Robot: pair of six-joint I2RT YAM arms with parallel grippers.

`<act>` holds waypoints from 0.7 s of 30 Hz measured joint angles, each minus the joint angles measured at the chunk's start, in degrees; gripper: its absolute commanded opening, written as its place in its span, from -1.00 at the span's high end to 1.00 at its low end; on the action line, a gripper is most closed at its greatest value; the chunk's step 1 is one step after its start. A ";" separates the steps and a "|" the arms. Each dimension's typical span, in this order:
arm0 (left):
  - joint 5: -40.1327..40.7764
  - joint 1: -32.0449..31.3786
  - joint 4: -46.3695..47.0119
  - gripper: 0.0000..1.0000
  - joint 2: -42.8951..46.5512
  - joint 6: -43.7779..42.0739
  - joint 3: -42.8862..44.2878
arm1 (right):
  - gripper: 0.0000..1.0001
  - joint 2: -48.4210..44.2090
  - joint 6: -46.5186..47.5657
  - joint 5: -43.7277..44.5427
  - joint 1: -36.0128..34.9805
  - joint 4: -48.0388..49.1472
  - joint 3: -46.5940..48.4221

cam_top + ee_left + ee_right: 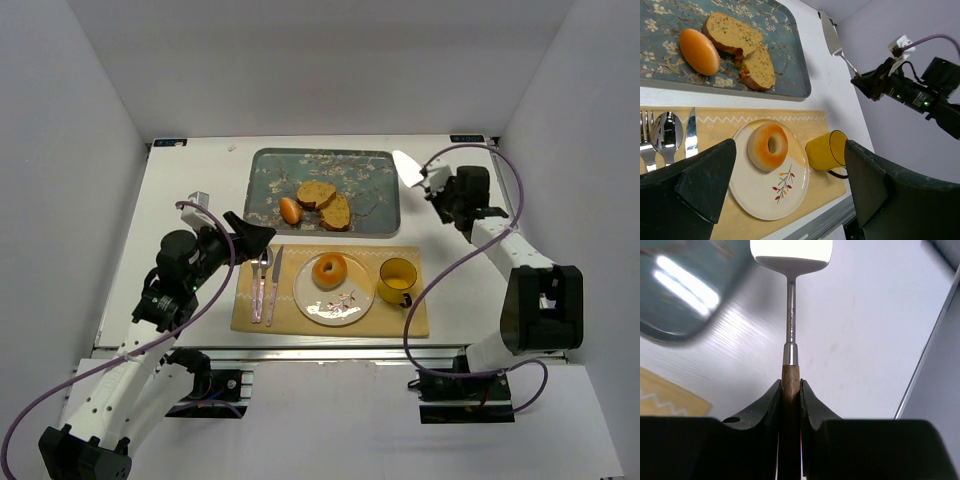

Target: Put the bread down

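The bread, a glossy golden-orange ring (330, 269), lies on the upper part of a white plate (338, 303) with a leaf sprig; it also shows in the left wrist view (768, 146). My left gripper (250, 233) is open and empty, left of the plate above the cutlery; in its wrist view (787, 180) the wide-apart fingers frame the plate (765, 192). My right gripper (437, 187) is shut on the wooden handle of a metal spatula (410, 166), held right of the tray; it shows in the right wrist view (790, 382) too.
A blue floral tray (262, 195) at the back holds two brown bread slices (325, 202) and a small orange oval roll (290, 210). On the tan placemat (410, 320) lie a fork, spoon and knife (266, 280) and a yellow cup (397, 280).
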State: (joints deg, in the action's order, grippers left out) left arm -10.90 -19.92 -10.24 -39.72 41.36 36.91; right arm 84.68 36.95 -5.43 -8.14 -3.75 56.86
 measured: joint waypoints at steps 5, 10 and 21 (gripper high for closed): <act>-0.28 0.00 0.85 -0.96 -2.16 -0.33 0.00 | 1.00 3.37 -11.50 6.84 7.65 -0.98 -5.25; -0.55 0.00 1.42 -0.96 -4.13 -0.52 0.00 | 1.00 4.33 -17.18 9.81 11.39 -2.19 -10.64; -0.59 0.11 1.60 -0.96 -3.56 -0.63 0.00 | -0.68 7.91 -19.54 5.25 15.61 -2.93 -8.04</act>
State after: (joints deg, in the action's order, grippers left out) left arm -11.49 -19.81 -8.64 -43.29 40.73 36.91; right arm 92.60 17.41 -0.19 7.46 -6.68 48.82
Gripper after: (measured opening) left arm 0.976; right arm 0.784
